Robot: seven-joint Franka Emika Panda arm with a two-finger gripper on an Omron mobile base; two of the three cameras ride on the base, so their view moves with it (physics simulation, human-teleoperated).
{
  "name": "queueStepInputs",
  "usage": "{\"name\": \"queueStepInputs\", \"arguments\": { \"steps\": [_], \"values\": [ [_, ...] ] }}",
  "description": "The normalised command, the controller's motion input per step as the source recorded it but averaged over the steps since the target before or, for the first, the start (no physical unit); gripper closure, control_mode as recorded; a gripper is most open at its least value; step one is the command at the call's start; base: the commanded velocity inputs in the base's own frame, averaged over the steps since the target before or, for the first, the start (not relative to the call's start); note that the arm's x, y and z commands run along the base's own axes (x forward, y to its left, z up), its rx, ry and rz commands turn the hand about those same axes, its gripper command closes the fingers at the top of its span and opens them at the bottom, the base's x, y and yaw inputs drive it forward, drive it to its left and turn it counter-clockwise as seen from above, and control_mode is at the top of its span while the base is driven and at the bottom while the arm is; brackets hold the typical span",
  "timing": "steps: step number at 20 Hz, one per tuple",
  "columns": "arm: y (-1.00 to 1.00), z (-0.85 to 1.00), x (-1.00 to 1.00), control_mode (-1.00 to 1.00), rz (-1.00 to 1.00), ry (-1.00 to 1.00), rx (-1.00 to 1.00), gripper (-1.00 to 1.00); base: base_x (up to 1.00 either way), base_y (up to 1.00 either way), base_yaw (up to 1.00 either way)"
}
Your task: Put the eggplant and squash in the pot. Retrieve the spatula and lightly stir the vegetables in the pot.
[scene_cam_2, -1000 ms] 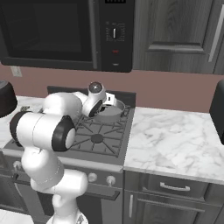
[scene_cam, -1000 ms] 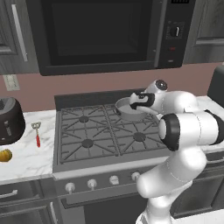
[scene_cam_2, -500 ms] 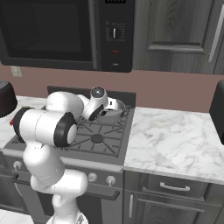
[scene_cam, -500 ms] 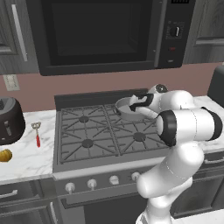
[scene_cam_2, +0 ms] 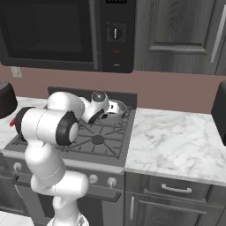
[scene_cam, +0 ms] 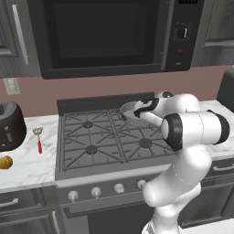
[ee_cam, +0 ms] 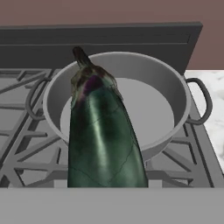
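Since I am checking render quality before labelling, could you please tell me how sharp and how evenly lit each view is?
Hand view: sharp; the eggplant shows a soft sheen, and the pot has gentle shading inside its wall. Left base view: flat, even light, the spatula small but crisp. Right base view: equally even, with no glare on the marble counter.

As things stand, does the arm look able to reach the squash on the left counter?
Probably not yet. The squash lies at the far left counter edge, beyond the stove, while the end effector is over at the pot holding the eggplant. Nothing blocks the path.
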Motion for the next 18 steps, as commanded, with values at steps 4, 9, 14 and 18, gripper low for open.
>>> {"name": "queueStepInputs", "arguments": {
  "steps": [4,9,14,18],
  "values": [
    [0.00,0.32,0.27,-1.00,0.00,0.07,0.00,1.00,0.00,0.00,0.00],
    [0.00,0.42,0.29,-1.00,0.00,0.10,0.00,1.00,0.00,0.00,0.00],
    [0.00,0.00,0.50,-1.00,0.00,0.00,0.00,1.00,0.00,0.00,0.00],
    [0.00,-0.13,0.45,-1.00,0.00,0.00,0.00,1.00,0.00,0.00,0.00]
  ]
}}
